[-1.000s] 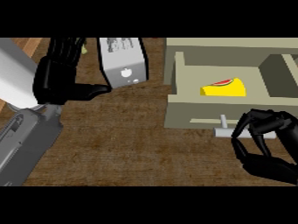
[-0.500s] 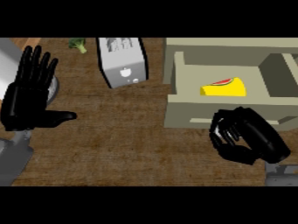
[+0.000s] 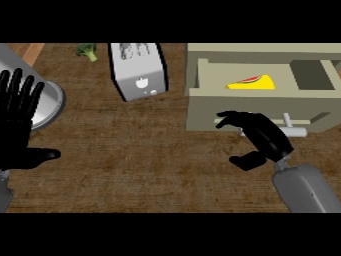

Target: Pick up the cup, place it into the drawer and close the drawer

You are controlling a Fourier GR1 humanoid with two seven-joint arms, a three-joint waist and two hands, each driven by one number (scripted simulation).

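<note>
The yellow cup (image 3: 250, 83) with a red rim lies on its side inside the open drawer (image 3: 202, 75) at the upper right. My right hand (image 3: 260, 135) is against the drawer's beige front panel (image 3: 202, 117). Its fingers are loosely bent over the panel's lower edge and the thumb is spread below, holding nothing. The small grey handle (image 3: 297, 131) shows just to the right of that hand. My left hand (image 3: 10, 127) rests open at the left edge, fingers up.
A silver toaster (image 3: 137, 70) stands at the top centre, with a piece of broccoli (image 3: 86, 50) to its left. A grey round pot (image 3: 46, 102) sits partly behind my left hand. Wooden counter stretches between the hands.
My right hand has moved up and left onto the drawer's front panel. My left hand has stayed open and sunk toward the lower left. The cup stays in the drawer.
</note>
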